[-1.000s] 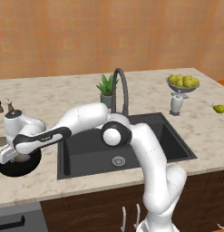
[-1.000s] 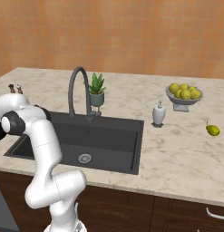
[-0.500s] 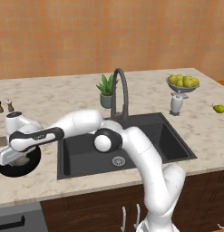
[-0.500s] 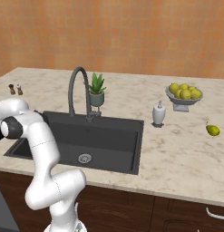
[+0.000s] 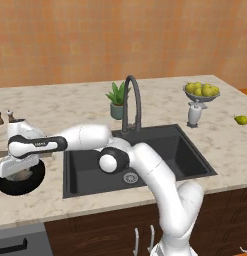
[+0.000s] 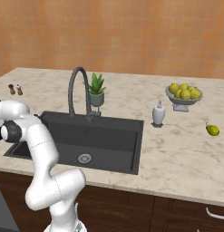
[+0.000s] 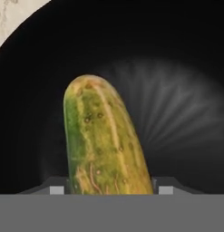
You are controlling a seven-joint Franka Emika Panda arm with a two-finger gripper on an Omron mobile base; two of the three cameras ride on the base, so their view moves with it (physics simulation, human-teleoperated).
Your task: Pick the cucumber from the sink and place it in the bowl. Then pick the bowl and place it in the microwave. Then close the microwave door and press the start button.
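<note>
My gripper is shut on the cucumber, a short yellow-green piece that stands between the two fingertips. Right under it spreads the black bowl, which fills the hand view around the cucumber. In the left base view the gripper hangs just over the bowl, which rests on the counter left of the dark sink. From the right base, the sink lies empty of loose items and the arm reaches off to the left. The microwave is out of view.
A dark gooseneck faucet and a potted plant stand behind the sink. A soap bottle, a footed fruit bowl and a loose pear sit at right. Salt and pepper shakers stand behind the bowl.
The hand has risen a little over the black bowl with the cucumber still in it, and the elbow has swung left over the sink. The jaws have kept their width.
</note>
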